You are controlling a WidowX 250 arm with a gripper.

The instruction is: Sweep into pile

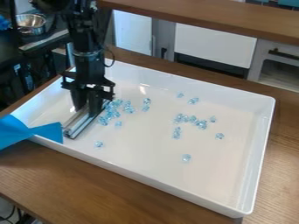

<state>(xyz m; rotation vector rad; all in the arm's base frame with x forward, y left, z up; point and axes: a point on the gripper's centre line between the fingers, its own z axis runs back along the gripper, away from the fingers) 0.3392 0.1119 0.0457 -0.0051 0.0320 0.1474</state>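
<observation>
Black robot arm hanging down over the left side of a white rectangular tray, which sits on a wooden tabletop. Its jaws appear to be pinching a silvery bar that slants across the tray floor. Small pale-blue, see-through pieces, the things to be swept, lie loose in the tray; the thickest clump is just beside the bar's upper end

The step in hand seems to be the gathering itself: one clump is dense, but the rest is spread out, so the pile looks only partly made. The next move probably calls for a choice of side: either push the clump rightward with the bar low and broadside, or lift the bar, set it down beyond the far pieces and draw them back. Single pieces could slip round the bar's ends

Counted: one arm, one bar, one tray, and one blue strip hanging over the tray's near left rim. The pieces come to somewhere over twenty; touching ones blur together, so an exact count cannot be told. Roughly ten are in the clump, about seven in a looser group right of centre, and the others stand apart, including one near the front rim and two or three toward the back
</observation>
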